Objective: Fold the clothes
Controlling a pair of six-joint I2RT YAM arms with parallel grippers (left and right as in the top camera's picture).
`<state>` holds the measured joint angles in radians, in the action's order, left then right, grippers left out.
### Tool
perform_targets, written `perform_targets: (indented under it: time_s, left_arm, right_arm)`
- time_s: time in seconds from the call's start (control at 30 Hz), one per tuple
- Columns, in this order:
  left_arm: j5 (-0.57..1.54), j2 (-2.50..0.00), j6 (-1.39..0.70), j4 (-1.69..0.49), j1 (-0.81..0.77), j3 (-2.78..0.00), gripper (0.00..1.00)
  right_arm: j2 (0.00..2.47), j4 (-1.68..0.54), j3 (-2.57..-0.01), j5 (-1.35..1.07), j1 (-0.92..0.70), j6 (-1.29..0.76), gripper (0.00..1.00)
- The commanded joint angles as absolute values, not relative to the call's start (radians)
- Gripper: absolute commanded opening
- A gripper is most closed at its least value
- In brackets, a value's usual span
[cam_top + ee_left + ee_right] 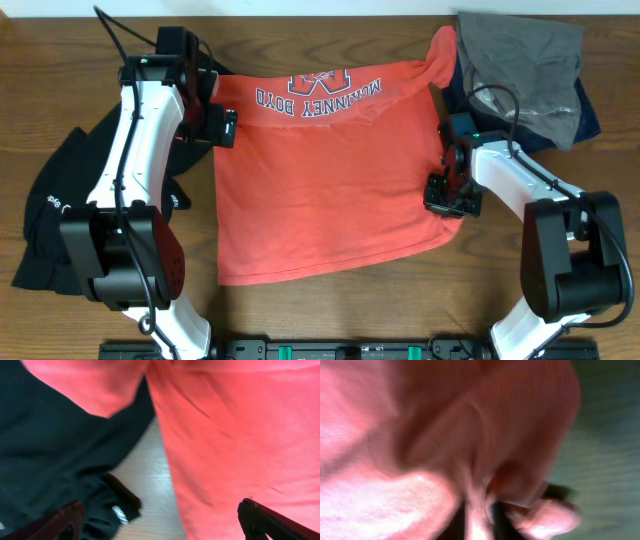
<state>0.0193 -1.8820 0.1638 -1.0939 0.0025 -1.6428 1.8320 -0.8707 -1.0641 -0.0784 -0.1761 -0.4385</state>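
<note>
The orange-red T-shirt (330, 190) reads "MCKINNEY BOYD", upside down in the overhead view.

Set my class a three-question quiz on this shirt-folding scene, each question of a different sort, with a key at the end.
1. True or false: the orange-red T-shirt is already folded in half.
2. What lies on the table on the robot's left side of the T-shirt? A) a black garment B) a blue towel C) a white sock
3. Fill in the gap: the left gripper has its jaws ___ (open or shut).
Key: 1 false, it lies spread out; 2 A; 3 open.
</note>
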Motion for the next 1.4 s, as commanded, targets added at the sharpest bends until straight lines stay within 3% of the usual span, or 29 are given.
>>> perform_targets:
  time_s: [0.0, 0.03, 0.1, 0.27, 0.57, 1.13, 1.27, 1.37]
  left_arm:
    - [0.194, -1.883, 0.102, -1.132, 0.028, -1.632, 0.97]
    - [0.225, -1.883, 0.084, -1.142, 0.036, -1.632, 0.95]
    - [0.255, -1.883, 0.065, -1.159, 0.047, -1.632, 0.93]
    - [0.251, -1.883, 0.047, -1.229, 0.064, -1.631, 0.87]
    - [0.25, -1.882, 0.047, -1.22, 0.065, -1.576, 0.87]
    - [0.25, -1.882, 0.047, -1.032, 0.065, -1.496, 0.88]
    - [0.25, -1.882, 0.047, -1.023, 0.065, -1.496, 0.88]
    - [0.25, -1.882, 0.047, -1.015, 0.065, -1.496, 0.88]
  right_arm:
    - [1.761, -0.866, -1.054, -0.067, -0.169, -0.36, 0.52]
    - [1.734, -0.87, -1.054, -0.067, -0.167, -0.353, 0.63]
    - [1.689, -0.88, -1.054, -0.065, -0.157, -0.35, 0.72]
    - [1.592, -0.916, -1.054, -0.049, -0.105, -0.33, 0.75]
    - [1.591, -0.959, -1.006, -0.028, -0.075, -0.31, 0.72]
    - [1.591, -0.735, -0.797, -0.026, -0.076, -0.314, 0.44]
    - [1.591, -0.709, -0.793, -0.027, -0.076, -0.314, 0.25]
    - [1.591, -0.683, -0.793, -0.035, -0.078, -0.315, 0.02]
